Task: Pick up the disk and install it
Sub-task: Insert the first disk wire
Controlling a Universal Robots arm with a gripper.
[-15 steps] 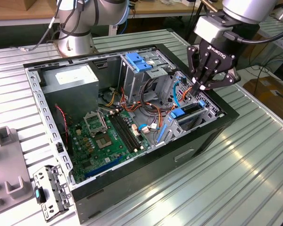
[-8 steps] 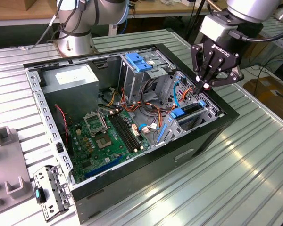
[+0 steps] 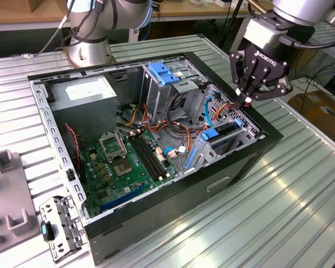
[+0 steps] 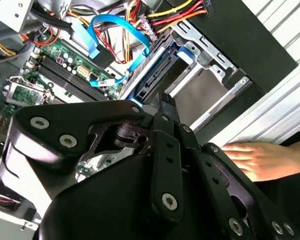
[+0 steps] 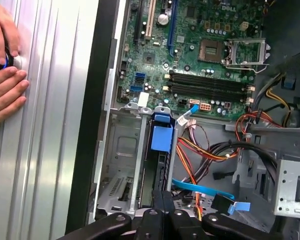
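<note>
The open computer case (image 3: 257,153) lies on the table (image 3: 301,212). Inside it, the motherboard (image 3: 123,162) covers the floor. The power supply (image 3: 84,92) fills the far corner at the exterior view's left. The drive cage (image 3: 237,129) stands along the exterior view's right wall, with the disk (image 3: 211,135) slotted in it. The gripper (image 3: 247,101) hangs just above the cage.

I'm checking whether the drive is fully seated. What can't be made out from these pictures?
1. Faces and label of the disk: in the first wrist view it stands edge-on in the drive cage, whose walls hide them.
2. The hand: cut off by the first wrist view's edge, covering a dark thing under it.
</note>
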